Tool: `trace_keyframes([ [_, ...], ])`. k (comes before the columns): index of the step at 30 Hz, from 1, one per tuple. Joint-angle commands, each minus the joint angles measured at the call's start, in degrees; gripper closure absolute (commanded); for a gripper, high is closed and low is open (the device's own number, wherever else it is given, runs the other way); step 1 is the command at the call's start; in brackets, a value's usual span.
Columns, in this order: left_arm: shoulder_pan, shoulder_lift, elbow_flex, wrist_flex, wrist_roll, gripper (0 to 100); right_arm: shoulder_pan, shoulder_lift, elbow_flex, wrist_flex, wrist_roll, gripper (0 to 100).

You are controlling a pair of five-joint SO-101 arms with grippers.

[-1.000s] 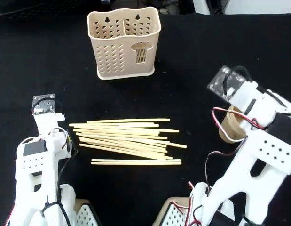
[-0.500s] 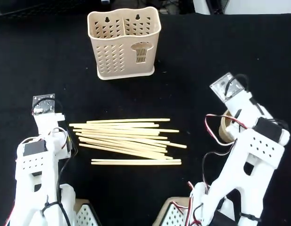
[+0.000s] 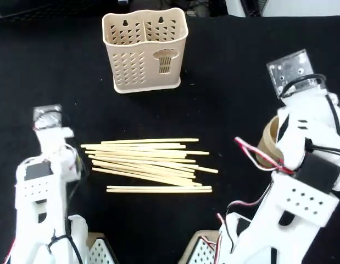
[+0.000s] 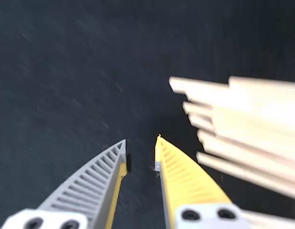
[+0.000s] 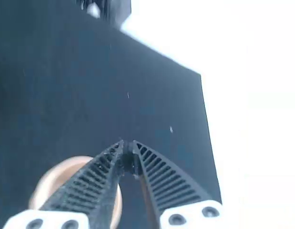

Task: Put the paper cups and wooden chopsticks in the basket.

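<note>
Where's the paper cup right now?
High view: the paper cup sits on the right side of the table, partly hidden beneath the right arm, to the right of the chopsticks.

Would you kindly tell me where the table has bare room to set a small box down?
Bare cloth lies between the basket and the chopsticks, and left of the basket, beyond the left arm. It is crowded at the right, where the paper cup sits beside the right arm.

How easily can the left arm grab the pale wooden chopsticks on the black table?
Probably easily. The left gripper hangs open over the bare black table, right beside the ends of the pale wooden chopsticks, and nothing lies between them.
</note>
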Motion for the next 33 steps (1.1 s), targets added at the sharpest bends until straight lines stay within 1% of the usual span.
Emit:
trace_keyframes([
  [1,-4.4,-0.4,-13.8,-0.2,0.6,89,-5.9,1.1,-4.6,0.1,-8.3,98.6],
  [4,-4.8,-0.4,-22.9,-0.6,4.5,89,-9.5,4.4,-5.8,0.2,-15.1,98.6],
  [6,-4.3,-0.3,-28.3,-1.7,7.5,89,-10.6,5.8,-7.5,0.1,-17.8,98.6],
  [10,0.0,3.3,-36.9,-5.7,11.9,89,-10.0,7.0,-12.5,2.5,-18.2,98.6],
  [12,3.2,8.4,-41.5,-6.1,13.8,89,-6.4,7.0,-15.4,6.6,-18.0,97.9],
  [14,5.9,15.6,-46.7,-6.0,15.2,89,-2.5,7.2,-18.5,11.4,-15.7,95.3],
  [17,8.5,27.3,-55.5,-5.9,17.0,88,3.8,7.4,-20.2,17.4,-9.8,91.0],
  [19,9.9,33.9,-61.3,-5.8,16.8,88,6.9,7.4,-20.1,20.2,-5.7,89.6],
  [22,10.2,41.1,-70.5,-4.1,16.8,87,12.0,7.2,-17.6,23.9,-2.5,89.6],
  [24,10.1,44.7,-76.7,-1.6,17.1,83,15.3,7.0,-15.9,25.6,-0.6,89.6],
  [26,10.5,48.3,-82.8,1.6,17.1,79,19.3,7.0,-14.2,26.5,1.7,89.6],
  [28,11.5,51.2,-89.5,4.8,16.9,79,21.9,7.1,-11.7,26.0,2.8,89.6],
  [30,12.0,53.9,-96.7,7.9,16.6,79,22.7,7.1,-8.7,24.7,3.2,89.6],
  [33,13.1,58.8,-103.3,10.3,13.5,80,22.7,7.0,-5.7,21.3,3.1,89.6],
])
